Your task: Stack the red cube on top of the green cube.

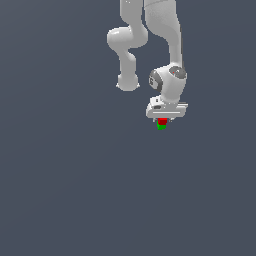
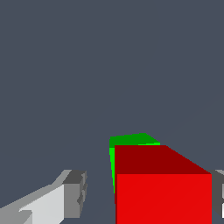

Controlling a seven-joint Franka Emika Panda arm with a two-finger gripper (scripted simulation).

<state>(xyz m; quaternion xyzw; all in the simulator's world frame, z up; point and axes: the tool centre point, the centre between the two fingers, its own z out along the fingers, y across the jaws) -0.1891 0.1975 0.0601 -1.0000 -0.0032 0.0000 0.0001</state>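
A white arm's claw sits over the red cube, which rests on the green cube. In the wrist view 1 finger stands clear of red: claw spread. Best to lift straight up, toward 12 o'clock, without nudging the stack.

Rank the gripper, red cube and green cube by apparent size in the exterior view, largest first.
1. Gripper, clearly largest.
2. Red cube and green cube: both tiny and partly hidden, one right above the other. They look alike, so no ranking between them.
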